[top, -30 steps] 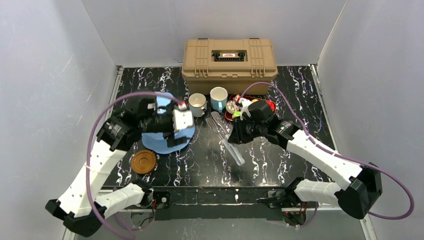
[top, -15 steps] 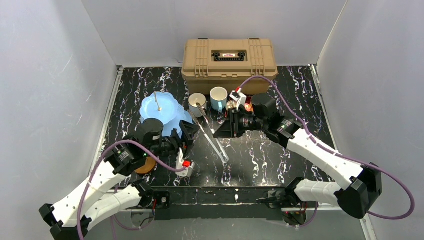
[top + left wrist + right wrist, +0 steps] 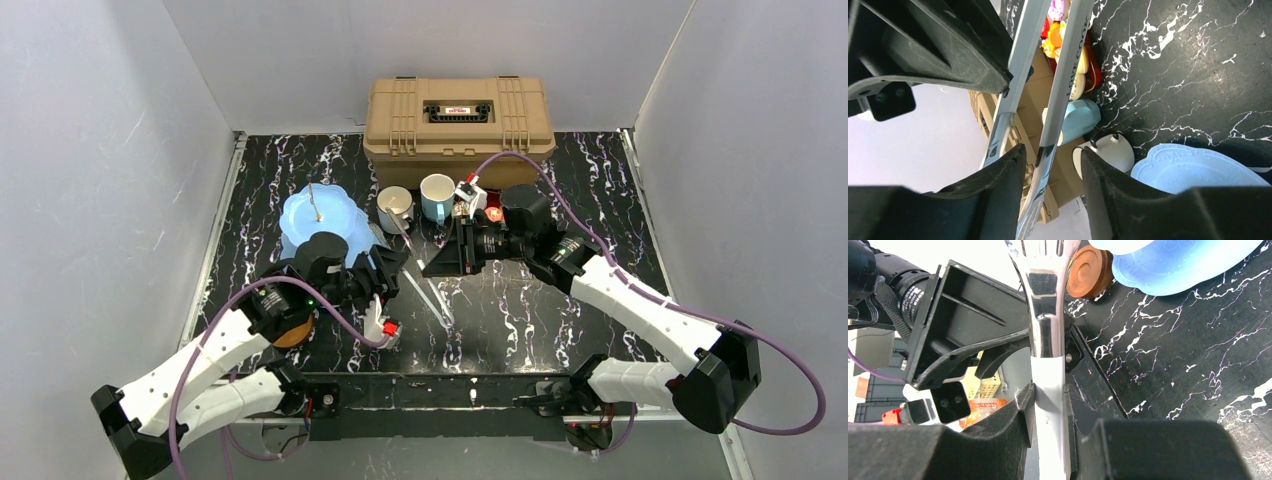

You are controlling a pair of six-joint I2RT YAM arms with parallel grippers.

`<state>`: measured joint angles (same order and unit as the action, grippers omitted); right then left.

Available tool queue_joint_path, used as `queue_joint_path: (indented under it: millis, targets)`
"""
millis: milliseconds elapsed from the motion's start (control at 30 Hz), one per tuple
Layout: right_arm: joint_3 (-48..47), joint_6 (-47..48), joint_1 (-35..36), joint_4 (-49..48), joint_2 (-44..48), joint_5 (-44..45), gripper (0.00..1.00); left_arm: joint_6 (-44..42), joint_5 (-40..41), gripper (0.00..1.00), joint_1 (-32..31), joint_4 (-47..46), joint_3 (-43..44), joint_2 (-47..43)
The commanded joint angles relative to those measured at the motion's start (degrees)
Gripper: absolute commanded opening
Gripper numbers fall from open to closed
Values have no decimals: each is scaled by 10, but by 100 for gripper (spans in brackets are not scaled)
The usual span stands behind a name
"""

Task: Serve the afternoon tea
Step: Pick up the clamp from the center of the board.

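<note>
The right gripper [image 3: 1048, 390] is clamping one pair of silver metal tongs [image 3: 1045, 300]. The left gripper [image 3: 1053, 155] is standing parted around one tong arm. One light-blue scalloped cake stand [image 3: 320, 215] is standing rear-left, with one round brown saucer [image 3: 1090, 270] lying beside it. One white mug [image 3: 394, 208] and one light-blue mug [image 3: 436, 195] are sitting before one tan plastic toolbox [image 3: 458, 120].

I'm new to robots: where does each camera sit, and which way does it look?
Top: above and behind, looking down on the table; both arms show.
Left wrist: on the left arm, facing the tongs and blue mug past the left pincer.
Right wrist: on the right arm, facing the cake stand past the right pincer, clamped on the tongs.
Shared: both wrists see the tongs.
</note>
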<state>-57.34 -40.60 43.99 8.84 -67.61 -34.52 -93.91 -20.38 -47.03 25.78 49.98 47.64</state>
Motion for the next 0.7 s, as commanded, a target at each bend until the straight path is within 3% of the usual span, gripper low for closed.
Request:
queue_joint_path:
  millis: [0,167,200,333,500,667]
  targets:
    - [-33,2,2,-34,1,-24,1,-11,19,37,-3,16,26,14]
    - [-33,16,2,-22,-2,-12,2,-4,19,8,-5,16,38,26]
    - [-36,21,2,-13,-4,-2,7,2,20,2,-6,17,42,29]
    - [-65,65,10,52,-12,68,44,25,25,0,-10,41,63,40]
    - [-140,140,70,153,-35,190,59,37,13,0,-12,89,87,52]
    - [-194,187,140,232,-67,301,65,42,10,0,-13,143,117,68]
